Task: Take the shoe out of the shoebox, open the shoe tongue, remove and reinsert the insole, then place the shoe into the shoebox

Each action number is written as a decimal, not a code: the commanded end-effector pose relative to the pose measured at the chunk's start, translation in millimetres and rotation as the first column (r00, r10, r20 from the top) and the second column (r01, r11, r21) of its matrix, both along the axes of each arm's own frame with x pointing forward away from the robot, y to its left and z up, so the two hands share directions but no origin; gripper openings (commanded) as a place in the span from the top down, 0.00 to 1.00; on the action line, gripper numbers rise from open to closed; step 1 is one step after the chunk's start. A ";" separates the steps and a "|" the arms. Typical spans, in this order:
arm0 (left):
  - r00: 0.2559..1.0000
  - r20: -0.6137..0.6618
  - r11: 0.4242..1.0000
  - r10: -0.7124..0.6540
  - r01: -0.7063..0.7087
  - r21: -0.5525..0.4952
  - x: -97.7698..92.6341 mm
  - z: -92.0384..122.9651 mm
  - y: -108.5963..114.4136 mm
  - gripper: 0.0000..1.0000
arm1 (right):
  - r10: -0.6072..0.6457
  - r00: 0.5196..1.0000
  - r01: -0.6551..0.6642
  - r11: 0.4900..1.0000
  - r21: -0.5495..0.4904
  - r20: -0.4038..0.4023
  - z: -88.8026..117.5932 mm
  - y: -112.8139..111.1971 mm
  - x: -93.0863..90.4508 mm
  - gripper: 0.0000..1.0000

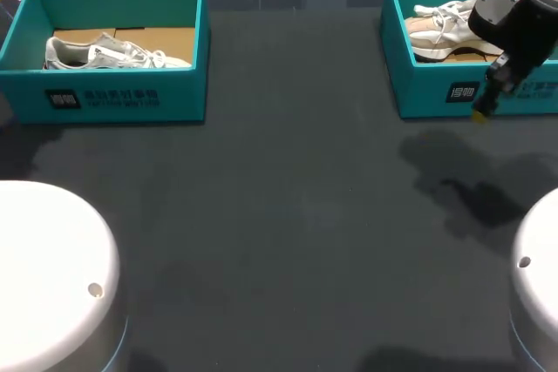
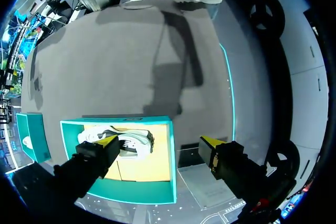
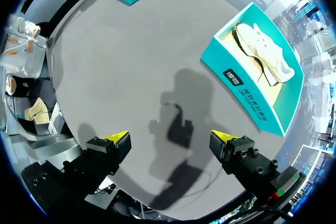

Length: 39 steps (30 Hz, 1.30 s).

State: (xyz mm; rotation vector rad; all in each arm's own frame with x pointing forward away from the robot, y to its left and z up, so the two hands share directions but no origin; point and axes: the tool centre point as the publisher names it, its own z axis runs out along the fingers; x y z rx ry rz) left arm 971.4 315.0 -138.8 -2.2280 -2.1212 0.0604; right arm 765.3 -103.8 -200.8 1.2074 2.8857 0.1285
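Observation:
Two teal shoeboxes stand at the far side of the dark table. The left shoebox (image 1: 113, 98) holds a white shoe (image 1: 113, 54); the right shoebox (image 1: 436, 93) holds a white and beige shoe (image 1: 445, 28). My right gripper (image 1: 482, 111) hangs in front of the right shoebox's front wall. In the right wrist view it (image 3: 170, 137) is open and empty above bare table, with that shoebox (image 3: 247, 87) and its shoe (image 3: 265, 51) ahead and to one side. My left gripper (image 2: 160, 141) is open and empty high above a shoebox (image 2: 157, 192) with a white shoe (image 2: 118, 142).
The robot's two white bases (image 1: 52, 276) (image 1: 536, 276) stand at the near corners of the table. A second teal box (image 2: 31, 135) shows beside the left gripper. Dark table (image 1: 288, 215) lies between the boxes and the bases.

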 end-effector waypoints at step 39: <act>1.000 0.000 1.000 -0.001 0.001 0.003 -0.3 0.0 0.2 0.00 | -0.645 0.764 0.594 0.717 -0.364 -0.024 32.4 -37.1 119.2 0.00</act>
